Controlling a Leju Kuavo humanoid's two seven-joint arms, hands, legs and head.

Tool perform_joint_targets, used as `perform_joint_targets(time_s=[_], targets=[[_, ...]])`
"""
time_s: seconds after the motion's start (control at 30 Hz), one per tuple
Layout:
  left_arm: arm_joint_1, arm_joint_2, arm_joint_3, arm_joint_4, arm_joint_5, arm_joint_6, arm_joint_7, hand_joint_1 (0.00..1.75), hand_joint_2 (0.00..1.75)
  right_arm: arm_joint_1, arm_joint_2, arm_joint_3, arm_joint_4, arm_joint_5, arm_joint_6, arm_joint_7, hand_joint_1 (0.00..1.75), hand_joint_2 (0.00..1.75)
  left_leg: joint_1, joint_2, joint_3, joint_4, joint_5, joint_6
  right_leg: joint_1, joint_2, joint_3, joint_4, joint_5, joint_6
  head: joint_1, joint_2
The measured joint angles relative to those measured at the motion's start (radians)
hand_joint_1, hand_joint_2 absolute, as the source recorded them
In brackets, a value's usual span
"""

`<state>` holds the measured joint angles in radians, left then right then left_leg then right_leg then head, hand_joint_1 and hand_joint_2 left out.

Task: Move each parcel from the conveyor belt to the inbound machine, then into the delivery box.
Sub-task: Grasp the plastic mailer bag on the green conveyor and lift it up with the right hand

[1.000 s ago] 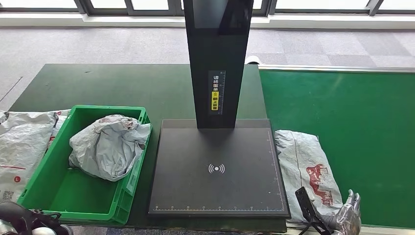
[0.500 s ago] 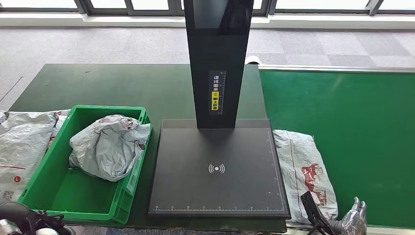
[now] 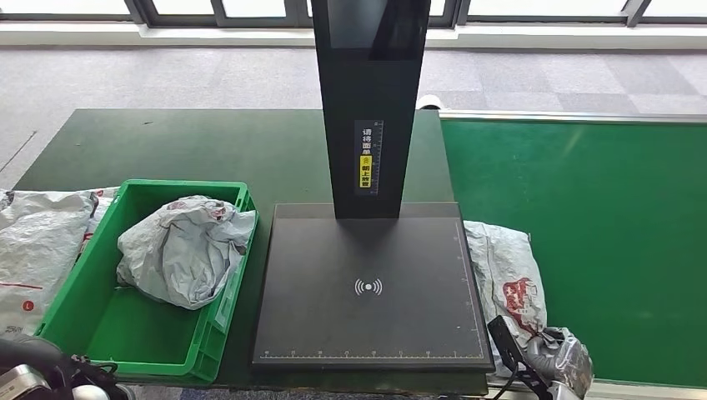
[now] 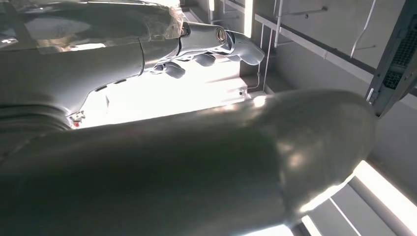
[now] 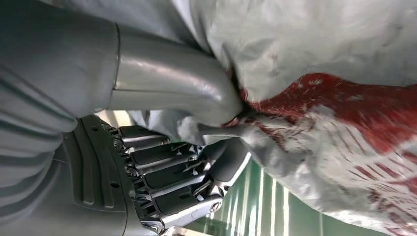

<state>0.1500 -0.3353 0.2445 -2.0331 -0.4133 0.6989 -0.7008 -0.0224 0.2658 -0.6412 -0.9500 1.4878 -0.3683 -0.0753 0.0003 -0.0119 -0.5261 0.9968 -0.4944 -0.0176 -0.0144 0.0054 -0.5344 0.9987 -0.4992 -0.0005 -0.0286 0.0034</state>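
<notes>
The right robot hand (image 5: 187, 162) grasps the near end of a grey plastic mailer parcel with red print (image 3: 508, 283); in the right wrist view its thick grey thumb (image 5: 172, 83) presses into the crumpled film from one side while the darker fingers (image 5: 162, 172) curl in from the other, bunching the plastic between them. In the head view this parcel lies on the green conveyor belt (image 3: 617, 233), just beside the right edge of the inbound machine's flat black scanning platform (image 3: 371, 287), with its near corner gathered into a wad where the right robot hand (image 3: 559, 367) meets it. A tall black column with a small yellow label (image 3: 371, 108) rises from the back of the platform.

To the left of the platform stands a green plastic delivery box (image 3: 83, 333) on the dark green bench (image 3: 192, 142), and a crumpled grey mailer bag (image 3: 179, 250) already rests inside it. More grey mailer bags (image 3: 37, 250) lie on the bench just outside the box's left wall.

The left robot hand (image 4: 216, 46) shows in the left wrist view against bright light, holding nothing, its fingers loosely bent and apart
</notes>
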Motion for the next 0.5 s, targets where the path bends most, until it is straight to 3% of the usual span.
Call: perform_joint_targets(time_s=[0.33, 0.5], targets=[[-0.002, 0.0, 0.0, 0.011, 0.0, 0.0, 0.0, 0.0, 0.0, -0.008, 0.033, 0.047, -0.006, -0.11, -0.031, -0.103, 1.75, 1.75, 0.004, 0.01, -0.002, 0.0, -0.002, -0.004, 0.001, 0.012, -0.003, 0.001, 0.001, -0.004, 0.0, 0.0], [-0.001, 0.0, 0.0, 0.006, 0.014, 0.0, 0.0, 0.0, 0.0, 0.027, 0.058, 0.091, -0.122, -0.337, -0.144, -0.25, 1.75, 1.75, 0.004, 0.004, -0.003, 0.0, 0.001, -0.006, 0.001, 0.007, -0.006, 0.003, 0.001, -0.004, 0.0, 0.0]])
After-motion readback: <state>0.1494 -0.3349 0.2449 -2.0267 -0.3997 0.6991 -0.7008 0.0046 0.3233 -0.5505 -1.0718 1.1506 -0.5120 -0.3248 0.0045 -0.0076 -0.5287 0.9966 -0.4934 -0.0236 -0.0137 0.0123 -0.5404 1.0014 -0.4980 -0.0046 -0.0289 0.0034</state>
